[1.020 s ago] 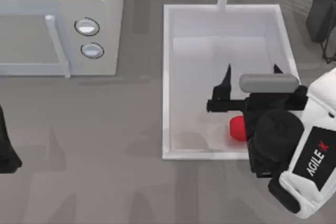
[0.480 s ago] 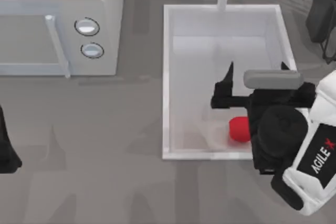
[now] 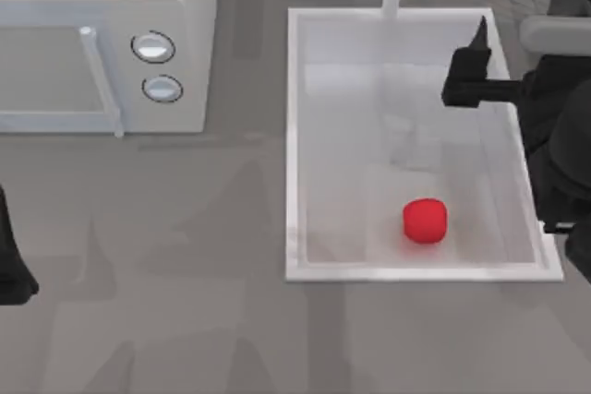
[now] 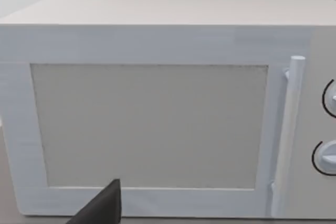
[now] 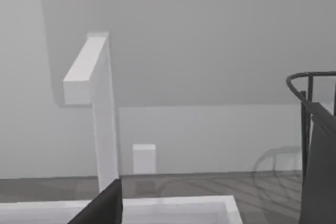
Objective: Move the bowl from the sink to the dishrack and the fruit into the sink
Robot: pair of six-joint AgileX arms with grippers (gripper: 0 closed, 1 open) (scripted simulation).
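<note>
Resting in the large white rectangular sink (image 3: 305, 136), near its front wall, we list the small bright-red rounded fruit (image 3: 425, 220). Our right gripper (image 3: 517, 62) hangs over the sink's back-right rim; we cannot tell its fingers' state. Our left arm (image 3: 11, 260) sits parked at the grey bench's (image 3: 185, 274) left edge, facing the white microwave (image 4: 157, 103).

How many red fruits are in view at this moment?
1. The small bright-red rounded fruit lies on the floor of the white rectangular sink, near its front edge in the top view. The right arm covers the sink's right rim, so another could be hidden there.
</note>
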